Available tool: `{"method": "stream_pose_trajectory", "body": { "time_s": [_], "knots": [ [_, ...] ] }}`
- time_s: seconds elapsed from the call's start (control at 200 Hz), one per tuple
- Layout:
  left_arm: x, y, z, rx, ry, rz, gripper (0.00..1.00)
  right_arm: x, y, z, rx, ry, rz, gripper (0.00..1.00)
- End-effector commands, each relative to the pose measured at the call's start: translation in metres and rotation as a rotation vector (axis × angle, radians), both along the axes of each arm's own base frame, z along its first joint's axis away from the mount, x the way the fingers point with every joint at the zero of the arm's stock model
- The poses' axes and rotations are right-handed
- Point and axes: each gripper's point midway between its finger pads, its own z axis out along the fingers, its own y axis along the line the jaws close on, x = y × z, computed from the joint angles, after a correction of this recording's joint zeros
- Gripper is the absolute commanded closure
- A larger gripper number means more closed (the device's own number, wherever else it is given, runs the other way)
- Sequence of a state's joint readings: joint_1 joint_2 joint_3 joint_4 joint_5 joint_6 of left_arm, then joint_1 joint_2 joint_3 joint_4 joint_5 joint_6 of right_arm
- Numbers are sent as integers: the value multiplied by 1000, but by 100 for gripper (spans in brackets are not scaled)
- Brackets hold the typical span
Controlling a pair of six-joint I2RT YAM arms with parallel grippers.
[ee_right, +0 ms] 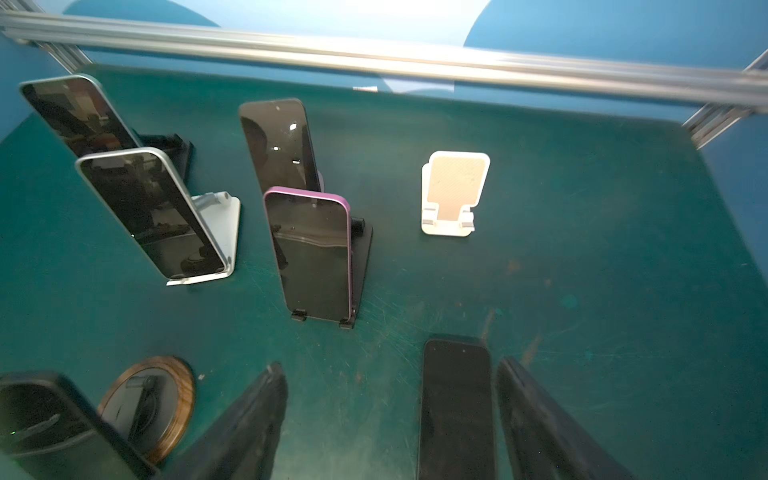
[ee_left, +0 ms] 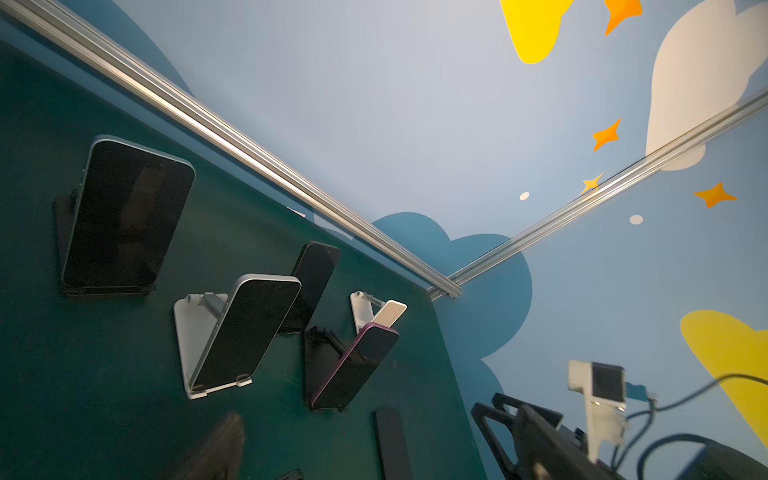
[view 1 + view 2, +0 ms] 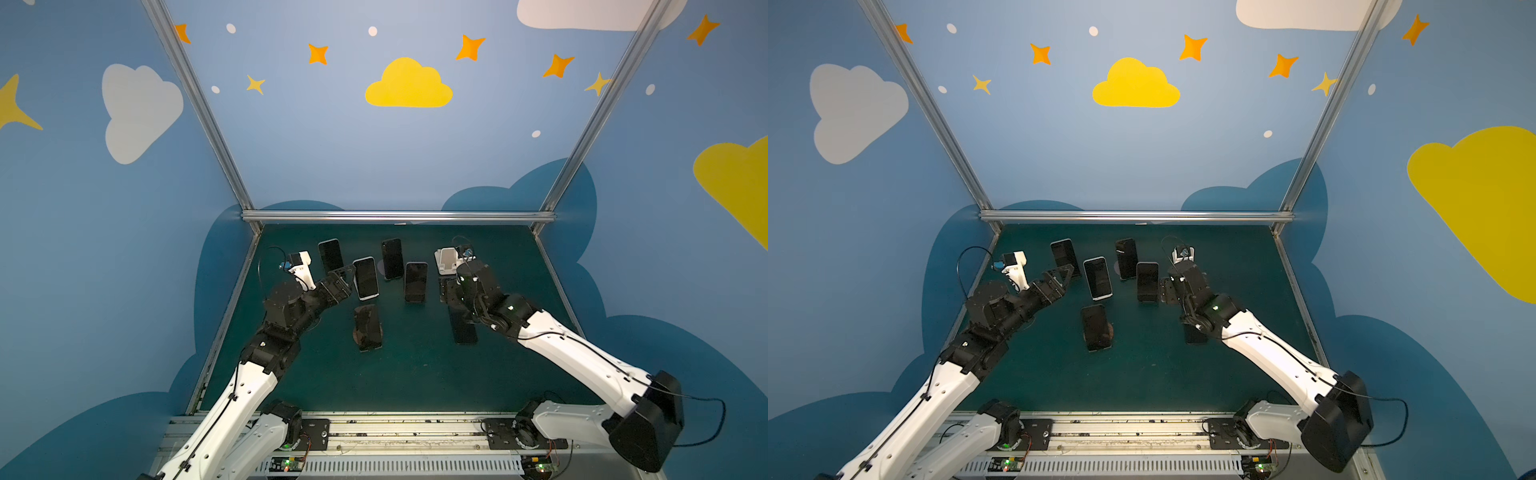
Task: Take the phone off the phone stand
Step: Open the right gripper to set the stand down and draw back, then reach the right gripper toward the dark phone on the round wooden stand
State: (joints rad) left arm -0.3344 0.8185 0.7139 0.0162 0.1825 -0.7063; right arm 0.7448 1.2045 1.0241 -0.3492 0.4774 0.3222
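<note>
A dark phone (image 1: 457, 407) is lying flat on the green bench (image 1: 582, 291), at about three o'clock from the bench's middle in both top views. The white phone stand (image 1: 455, 193) is standing empty at the phone's twelve o'clock, apart from it. The right claw (image 1: 390, 365) is straddling the phone with its jaws spread, gripping nothing. Five other phones (image 1: 309, 253) are leaning on stands toward nine o'clock. The left claw (image 3: 343, 276) is hovering wide open and empty, just beside a silver-edged phone (image 3: 365, 278).
</note>
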Motion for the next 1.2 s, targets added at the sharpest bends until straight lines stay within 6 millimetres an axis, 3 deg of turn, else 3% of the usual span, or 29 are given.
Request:
{"method": "stream_pose_trajectory", "body": {
  "time_s": [0.0, 0.105, 0.195, 0.355, 0.421, 0.496, 0.666, 0.796, 0.966, 1.196],
  "knots": [
    [0, 1, -1, -20, 17, 14, 0, -8, -23, 22, 24, -67, -91, 21],
    [0, 3, -1, -19, 12, 25, 0, -19, -43, 35, 37, -87, -148, 21],
    [0, 5, 0, -15, 11, 31, 0, -26, -55, 30, 5, -71, -174, 20],
    [-1, 6, 0, -24, 11, 34, 0, -31, -46, 16, 72, -10, -172, 15],
    [-1, 6, -3, -29, 22, 37, 0, -37, -39, 15, 87, 6, -128, 17],
    [-2, 4, -4, -21, 26, 37, 0, -46, -28, 14, 102, 11, -61, 27],
    [-4, -5, -9, -20, 57, 14, 0, -62, -16, 8, 155, -47, -33, 28],
    [0, -9, -29, 14, 175, 18, 0, -63, 3, -6, 159, -25, 10, 28],
    [7, 17, -52, 97, 317, 174, 0, -58, 37, -26, 174, 14, 63, 27],
    [9, 55, -59, 179, 265, 366, 0, -62, 69, -49, 238, 92, 59, 24]
  ]
}}
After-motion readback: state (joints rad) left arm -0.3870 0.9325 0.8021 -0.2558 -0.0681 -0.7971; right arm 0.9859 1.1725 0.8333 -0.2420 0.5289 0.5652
